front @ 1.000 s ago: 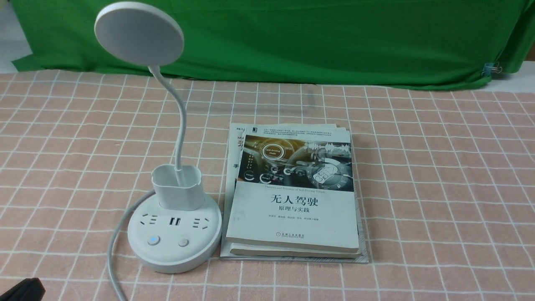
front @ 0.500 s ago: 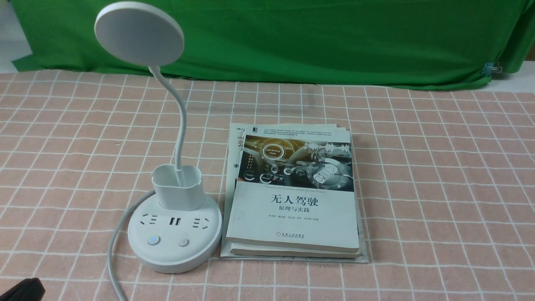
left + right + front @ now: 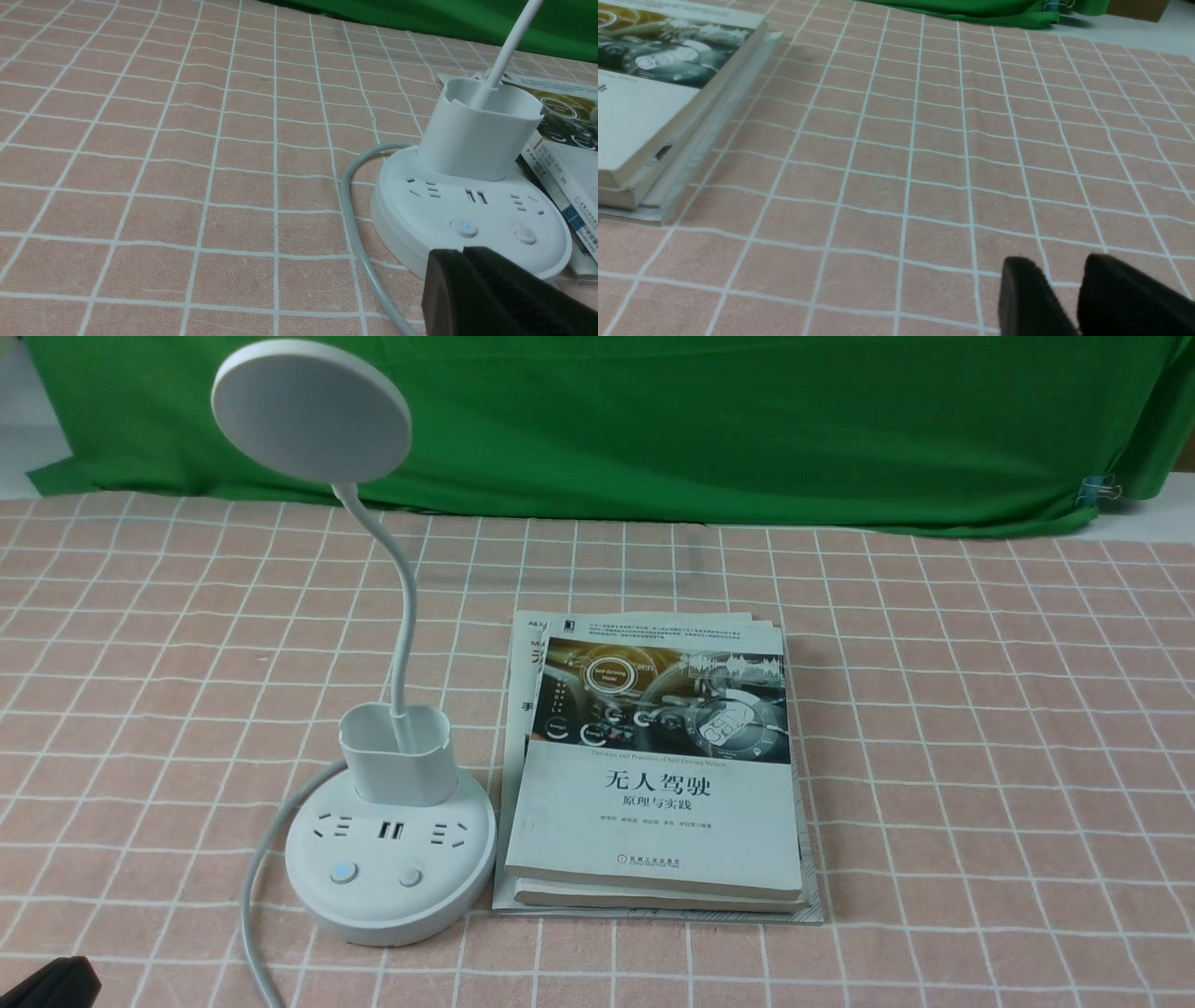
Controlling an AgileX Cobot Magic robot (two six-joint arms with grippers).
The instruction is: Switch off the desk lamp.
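Observation:
The white desk lamp (image 3: 390,859) stands front left on the checked cloth. Its disc head (image 3: 311,411) is raised on a thin bent neck that rises from a small cup holder (image 3: 397,756). The round base carries sockets, a blue-lit button (image 3: 343,873) and a plain button (image 3: 410,877). In the left wrist view the base (image 3: 420,210) lies just beyond my left gripper (image 3: 462,253), which is shut and empty, short of the blue-lit button (image 3: 463,227). In the front view the left gripper (image 3: 47,985) only shows at the bottom left corner. My right gripper (image 3: 1057,268) is slightly open and empty above bare cloth.
A stack of books (image 3: 653,775) lies right beside the lamp base, and also shows in the right wrist view (image 3: 654,93). The lamp's grey cord (image 3: 252,877) curves forward off the left of the base. A green cloth (image 3: 653,420) hangs at the back.

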